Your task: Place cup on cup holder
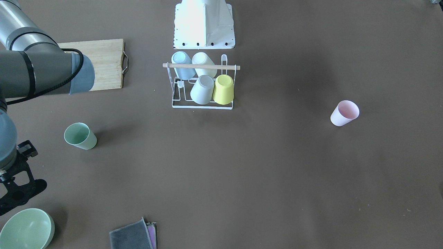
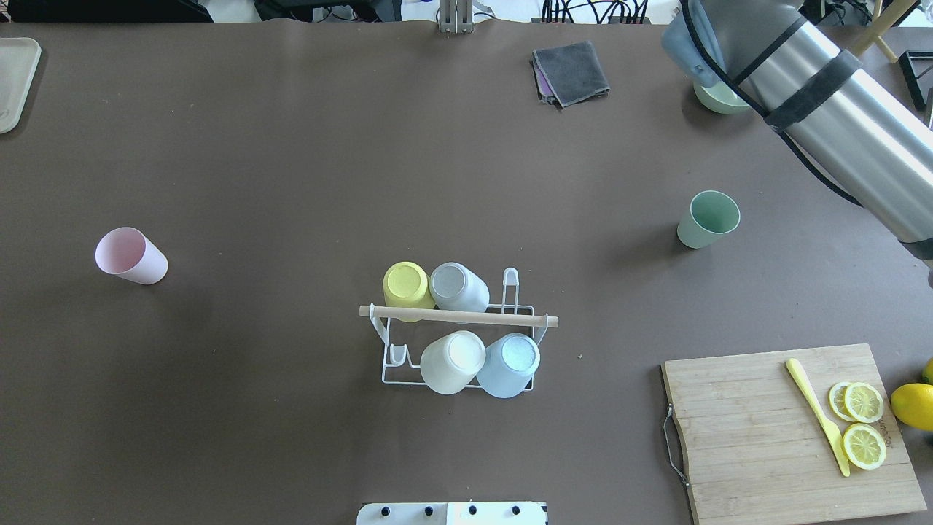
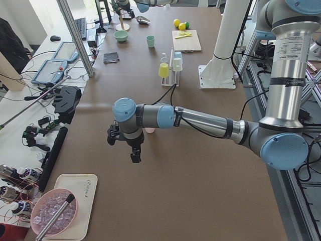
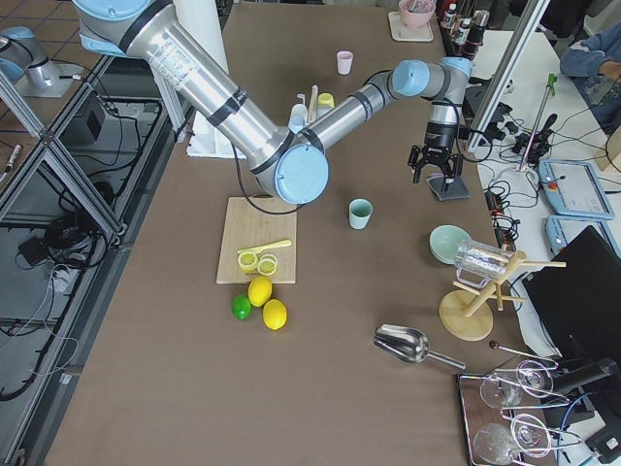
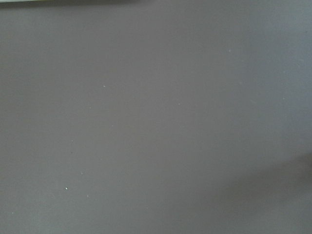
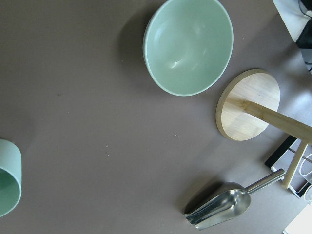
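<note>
The white wire cup holder with a wooden rod stands mid-table and carries several upturned cups: yellow, grey, white and blue. A mint green cup stands upright on the robot's right side, also seen low in the right wrist view as the green cup. A pink cup stands on the robot's left side. My right gripper hangs beyond the green cup, near the bowl, open and holding nothing. My left gripper shows only in the exterior left view, over bare table; it is open and holding nothing.
A wooden cutting board with lemon slices and a yellow knife lies at the near right. A green bowl, a metal scoop and a wooden stand sit beyond the green cup. A grey cloth lies at the far edge.
</note>
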